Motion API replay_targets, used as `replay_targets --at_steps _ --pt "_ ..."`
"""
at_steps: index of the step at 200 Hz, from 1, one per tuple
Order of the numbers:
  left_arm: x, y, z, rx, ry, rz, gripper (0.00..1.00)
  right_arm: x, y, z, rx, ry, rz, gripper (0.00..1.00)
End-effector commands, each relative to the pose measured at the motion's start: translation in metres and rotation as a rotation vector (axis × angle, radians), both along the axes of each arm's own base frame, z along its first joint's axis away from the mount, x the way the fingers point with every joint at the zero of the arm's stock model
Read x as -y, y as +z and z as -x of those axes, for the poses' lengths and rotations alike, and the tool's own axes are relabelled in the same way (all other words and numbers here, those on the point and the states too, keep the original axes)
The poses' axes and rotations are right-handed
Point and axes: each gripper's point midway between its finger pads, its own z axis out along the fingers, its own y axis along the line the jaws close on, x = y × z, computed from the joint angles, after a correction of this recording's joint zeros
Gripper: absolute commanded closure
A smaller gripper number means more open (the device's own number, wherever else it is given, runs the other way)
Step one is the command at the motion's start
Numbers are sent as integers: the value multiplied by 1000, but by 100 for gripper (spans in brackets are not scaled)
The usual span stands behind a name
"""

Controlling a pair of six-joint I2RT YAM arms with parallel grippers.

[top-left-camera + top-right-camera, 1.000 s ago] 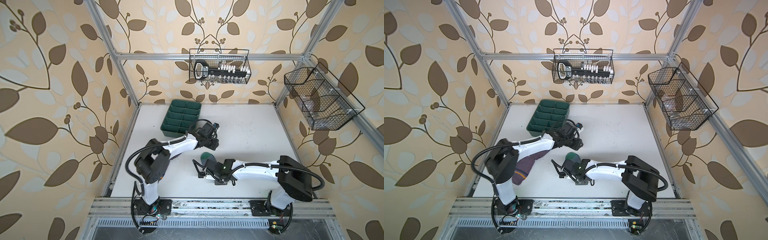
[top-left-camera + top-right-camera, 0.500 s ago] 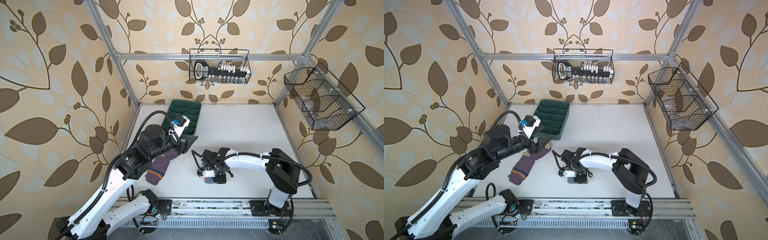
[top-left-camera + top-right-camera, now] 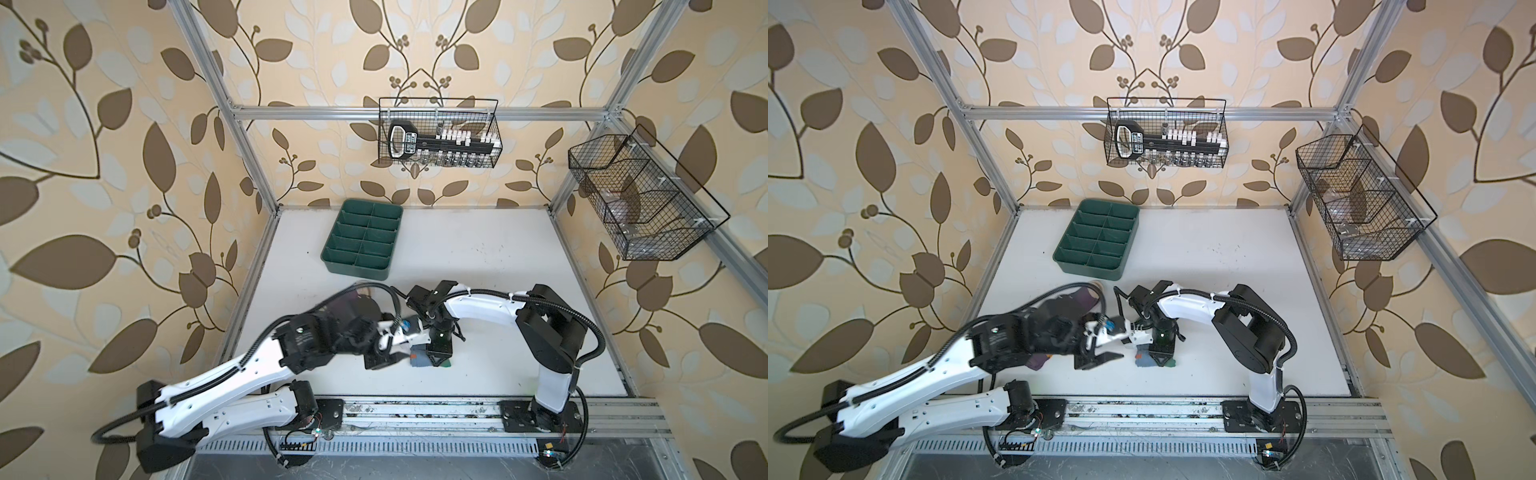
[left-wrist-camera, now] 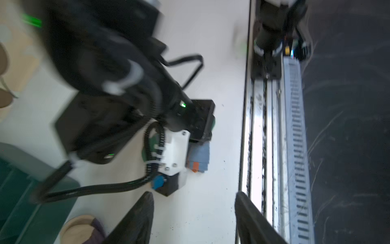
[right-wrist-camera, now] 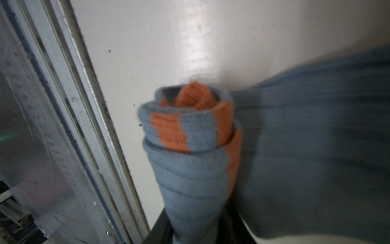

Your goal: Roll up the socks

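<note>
At lower centre, the right pincer (image 3: 1160,360) pinched the half-rolled blue sock (image 5: 190,169); with the left pincer (image 4: 193,198) wide and empty, slackening could unroll it.

Dark green tray (image 3: 1100,272); blue sock (image 5: 190,179), orange stripes; purple sock (image 3: 1084,297), beige toe.
</note>
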Motion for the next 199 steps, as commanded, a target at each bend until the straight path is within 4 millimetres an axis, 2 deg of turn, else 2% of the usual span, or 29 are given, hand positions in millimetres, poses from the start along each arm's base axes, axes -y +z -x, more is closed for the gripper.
replay_targets --at_steps 1,32,48,69,102,108,156,188,199 --pt "0 -31 -20 154 58 -143 40 7 -39 -19 71 41 34 67" --pt "28 -62 -17 215 62 -155 41 9 -47 -37 177 28 5 62" --pt "39 -81 -16 255 53 -202 43 10 -48 -38 196 28 -17 61" --pt "51 -100 -27 305 98 -228 46 12 -50 -32 189 41 -33 60" --pt "64 -109 -43 388 147 -181 43 16 -56 -26 150 45 -10 60" --pt "63 -120 -44 397 139 -211 42 15 -56 -24 139 45 -14 60" --pt "61 -161 -45 350 114 -317 45 12 -51 -24 140 41 -35 59" --pt "61 -176 -55 325 158 -348 57 12 -43 -24 152 43 -52 58" --pt "61 -179 -56 312 165 -357 68 13 -39 -26 162 37 -59 58"
